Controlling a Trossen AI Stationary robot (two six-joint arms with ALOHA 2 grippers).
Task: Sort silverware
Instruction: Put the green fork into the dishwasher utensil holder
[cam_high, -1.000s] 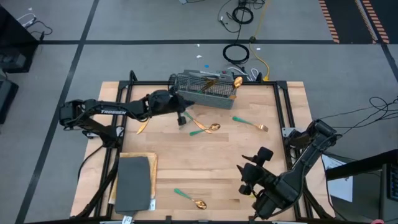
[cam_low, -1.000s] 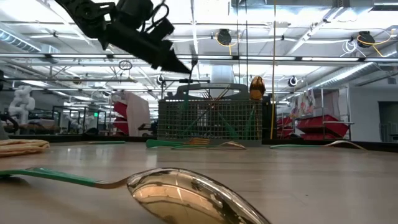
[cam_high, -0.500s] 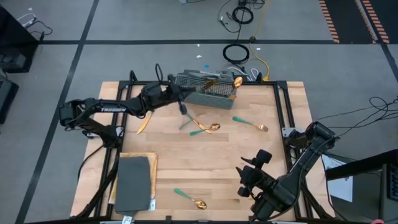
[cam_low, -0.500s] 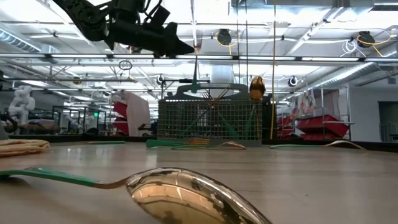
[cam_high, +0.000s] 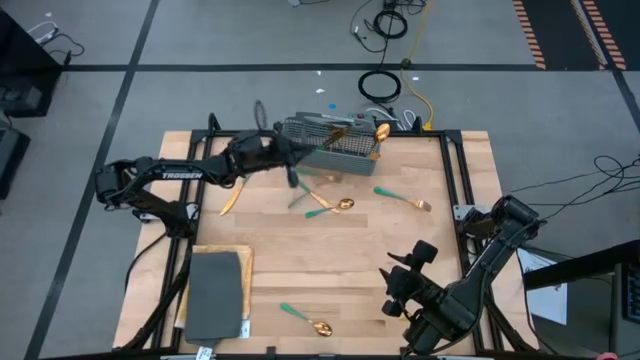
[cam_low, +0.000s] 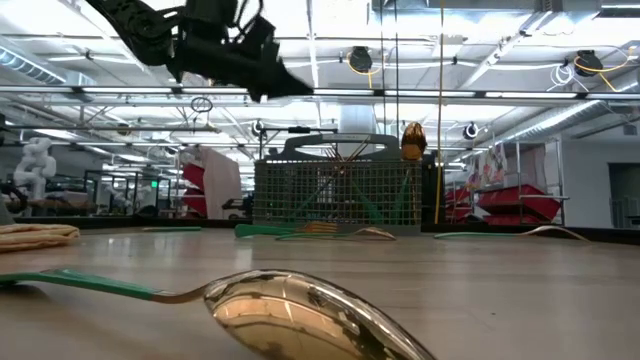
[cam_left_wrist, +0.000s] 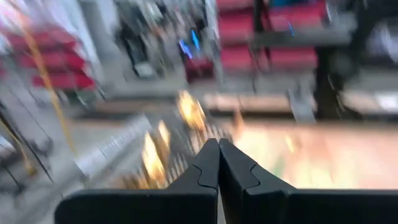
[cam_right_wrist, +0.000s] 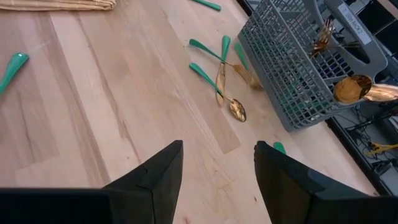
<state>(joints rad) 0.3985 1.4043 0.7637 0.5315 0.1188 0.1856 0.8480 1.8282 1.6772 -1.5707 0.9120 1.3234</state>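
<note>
The grey mesh caddy (cam_high: 330, 142) (cam_low: 335, 195) (cam_right_wrist: 292, 68) stands at the table's far edge, with gold heads sticking up from it (cam_high: 380, 130) (cam_low: 411, 140). Teal-handled silverware lies loose on the wood. A spoon and fork (cam_high: 330, 205) (cam_right_wrist: 224, 81) are near the caddy, another fork (cam_high: 404, 198) lies to their right, and a spoon (cam_high: 305, 320) (cam_low: 300, 310) is by the near edge. A gold knife (cam_high: 230, 200) lies at the left. My left gripper (cam_high: 291, 172) (cam_low: 292, 88) (cam_left_wrist: 218, 158) is shut, high beside the caddy's left end; I see nothing in it. My right gripper (cam_high: 412, 278) (cam_right_wrist: 217, 158) hovers open at the near right.
A dark grey pad (cam_high: 215, 290) on a woven mat sits at the near left corner. Black frame rails (cam_high: 455, 180) border the table. Cables (cam_high: 380, 85) lie on the floor beyond the far edge. Bare wood stretches across the table's middle (cam_high: 340, 260).
My left gripper rose and swung toward the far edge beside the caddy, tipping from slanting down to nearly level. Half a second ago a teal-handled piece hung below its fingertips above the caddy. It no longer shows there now.
</note>
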